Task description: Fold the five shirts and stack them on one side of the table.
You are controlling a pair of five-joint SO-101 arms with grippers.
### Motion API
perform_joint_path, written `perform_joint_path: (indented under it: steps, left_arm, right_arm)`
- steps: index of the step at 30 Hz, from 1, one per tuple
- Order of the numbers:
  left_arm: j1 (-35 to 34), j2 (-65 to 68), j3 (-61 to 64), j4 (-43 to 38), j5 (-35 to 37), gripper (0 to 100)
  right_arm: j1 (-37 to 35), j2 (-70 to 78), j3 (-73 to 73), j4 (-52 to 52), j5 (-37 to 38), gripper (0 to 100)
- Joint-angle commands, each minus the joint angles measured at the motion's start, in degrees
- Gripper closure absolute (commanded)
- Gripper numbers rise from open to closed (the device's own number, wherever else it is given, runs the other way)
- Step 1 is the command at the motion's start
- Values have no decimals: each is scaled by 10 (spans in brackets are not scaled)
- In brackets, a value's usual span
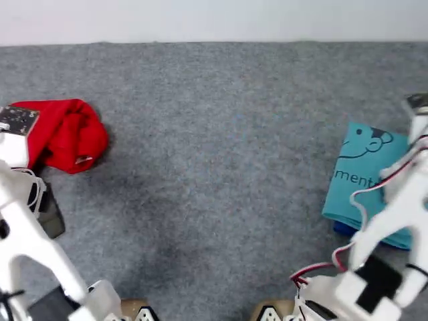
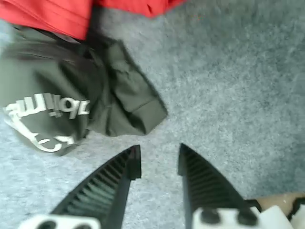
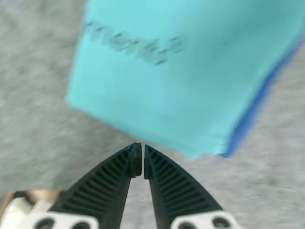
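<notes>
Two grippers hang low over the grey mat (image 1: 221,134), each empty. The left gripper (image 2: 159,155) has its fingers spread, with bare mat showing in the gap between the tips. Just ahead of those tips, off to one finger's side, lies a dark green shirt (image 2: 71,109). It is crumpled, has pale lettering on it, and one sleeve end comes closest to the fingers without touching them. Beyond it, touching its far edge, is a red shirt (image 2: 52,14), bunched in a loose heap. The right gripper (image 3: 142,151) has its fingers pressed almost together, with only a thin slit between the tips, and it pinches nothing. Right in front of those tips lies a teal shirt (image 3: 181,71), folded flat; I cannot tell whether they touch its near edge. Under it, a blue shirt (image 3: 252,114) shows as a narrow strip along one edge. From above, the red and dark green shirts lie at one side of the mat, well apart from the teal-on-blue stack at the other.
</notes>
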Motion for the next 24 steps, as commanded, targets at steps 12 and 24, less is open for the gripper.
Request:
perform_joint_path:
  steps: [12, 24]
  left_arm:
    - [-55, 252, -26, -156, 0, 780]
    - [-56, 458, -29, -294, 28, 858]
  right_arm:
    - [-95, -217, 277, 23, -90, 990]
    - [-95, -221, 316, 24, -90, 990]
